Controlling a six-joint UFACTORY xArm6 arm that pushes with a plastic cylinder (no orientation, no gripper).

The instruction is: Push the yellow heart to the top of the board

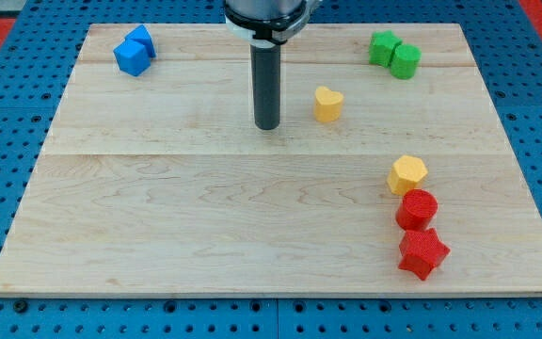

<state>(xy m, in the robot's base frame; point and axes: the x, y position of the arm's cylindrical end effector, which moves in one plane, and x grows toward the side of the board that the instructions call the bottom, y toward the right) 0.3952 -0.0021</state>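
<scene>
Rod upright, my tip (267,126) on board (158,226), near yellow heart (327,104), view's left, no gripper

The single camera looked down at a slant from beyond the view's bottom edge of the wooden board (158,217), facing toward the view's top. It sat near enough that the board filled almost the whole picture, with blue pegboard (7,113) showing around it and the arm's upper part cut off.
</scene>
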